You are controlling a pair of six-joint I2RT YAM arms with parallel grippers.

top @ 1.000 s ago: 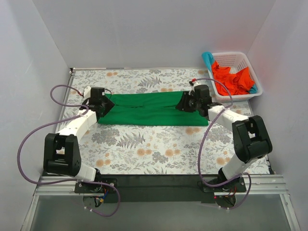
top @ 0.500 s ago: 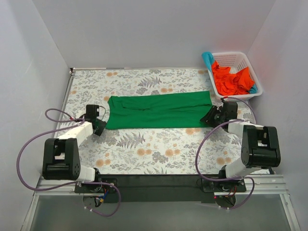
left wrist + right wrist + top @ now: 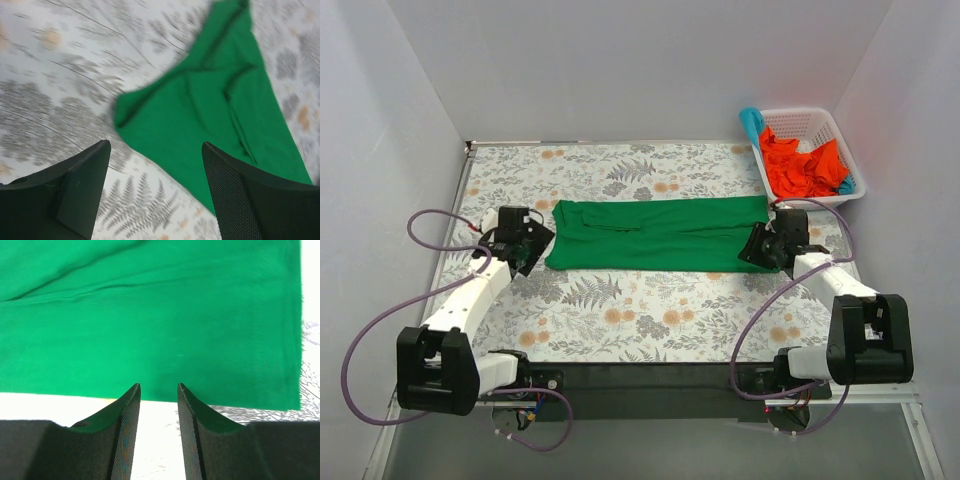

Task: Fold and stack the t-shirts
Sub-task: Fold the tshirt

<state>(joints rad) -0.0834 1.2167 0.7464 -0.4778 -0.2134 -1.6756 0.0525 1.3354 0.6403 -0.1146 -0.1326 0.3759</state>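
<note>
While the green t-shirt (image 3: 655,232) lies half-folded, our left gripper (image 3: 155,146) gapes and our right gripper (image 3: 159,386) sits slightly apart; next we likely pinch its 2 ends.

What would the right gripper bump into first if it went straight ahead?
Probably the green t-shirt: its near edge lies just ahead of the right gripper, though how high the fingers hover is unclear.
</note>
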